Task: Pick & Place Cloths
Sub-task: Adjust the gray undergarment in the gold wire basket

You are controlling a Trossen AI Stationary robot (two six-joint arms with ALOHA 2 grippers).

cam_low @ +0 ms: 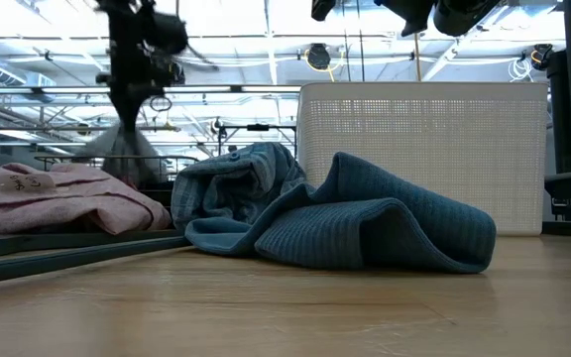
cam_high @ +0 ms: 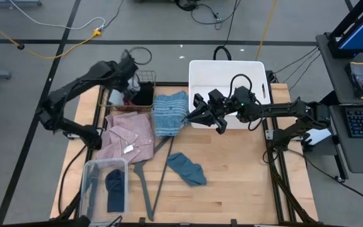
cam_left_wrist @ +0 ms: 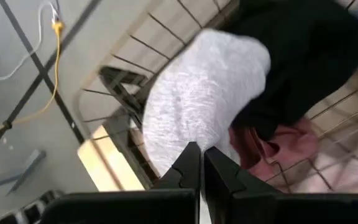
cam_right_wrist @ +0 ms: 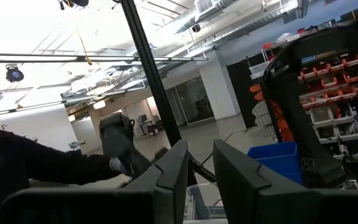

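Pale grey, fuzzy-knit cloth (cam_left_wrist: 197, 106) bulges from the black wire basket (cam_high: 145, 88) at table's 11 o'clock, beside black and maroon pieces; left gripper (cam_left_wrist: 201, 167) pinches it closed. Right gripper (cam_high: 194, 116), fingers slightly parted and empty, hovers by the white plastic bin (cam_high: 227, 69).

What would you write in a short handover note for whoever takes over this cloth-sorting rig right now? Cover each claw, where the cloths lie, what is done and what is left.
Left claw: shut on the pale grey cloth in the wire basket, where black and maroon pieces also sit.
Right claw: fingers apart, empty, at the left edge of the white bin.
On the table: pink checked shirt, blue striped towel, teal cloth. A navy piece lies in the clear tub.
Done: navy piece binned.
Left: apparently the rest.
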